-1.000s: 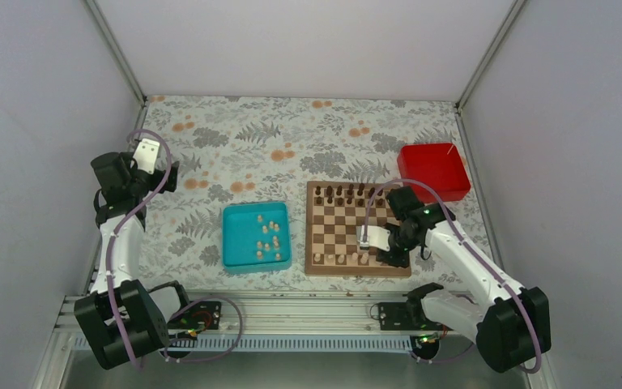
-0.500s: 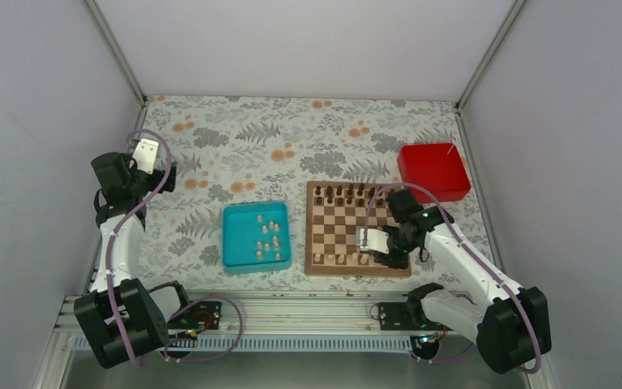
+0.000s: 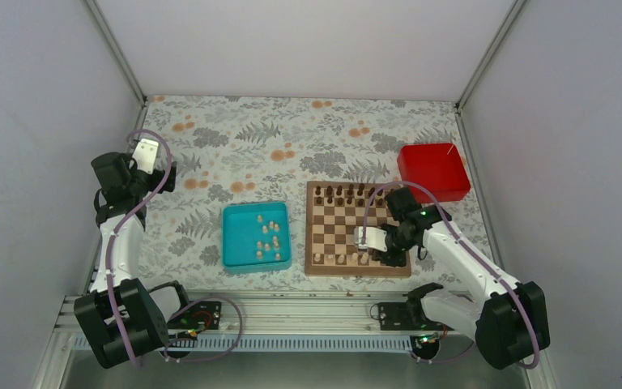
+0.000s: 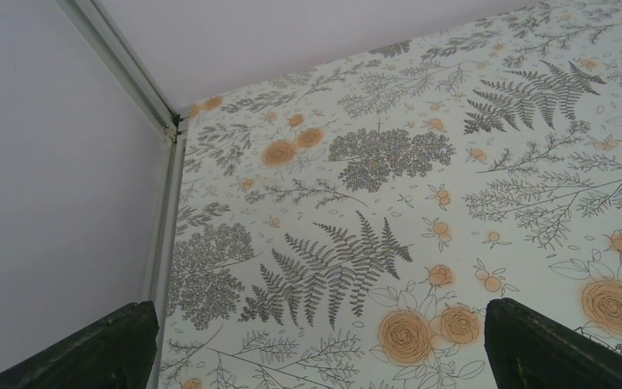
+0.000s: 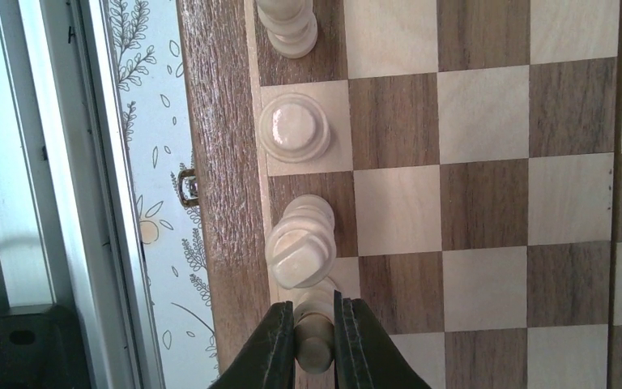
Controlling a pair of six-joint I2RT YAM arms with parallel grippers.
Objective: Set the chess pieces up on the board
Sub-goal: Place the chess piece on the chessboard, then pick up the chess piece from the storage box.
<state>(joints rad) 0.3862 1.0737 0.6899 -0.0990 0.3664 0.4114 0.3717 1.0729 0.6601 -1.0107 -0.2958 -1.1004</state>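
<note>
Since a second earlier, my right hand (image 5: 314,312) had slid slightly toward the left of the top view along the near row of the chessboard (image 5: 486,203). My left arm, and the loose pale pieces (image 3: 269,239) in the teal tray (image 3: 231,235), lay as before.

The right hand was clamped on a pale chess piece (image 5: 316,350), one finger (image 5: 278,348) pressed to each side of it. In the right wrist view, that piece sat at the bottom centre of the frame. It stood roughly upright, its long axis running along the fingers and its rounded top facing the camera. It hung over the board's edge row, just beside a slotted-top piece (image 5: 300,255). I could not tell whether its base touched the square. Farther up the same row stood a flat-topped piece (image 5: 295,130) and another pale piece (image 5: 287,24) at the frame's top edge, each upright on its own square.

In the top view, my right arm reached from the lower right, bent at the elbow, with the wrist tipped down over the board's near edge. The dark chessmen (image 3: 344,193) filled the far rows, and the red box (image 3: 432,171) sat beyond the board's far right corner.

My left hand (image 4: 320,324) was raised at the left of the frame, well apart from the tray. Its fingers were spread wide with nothing between them, over the floral table (image 4: 372,162).
</note>
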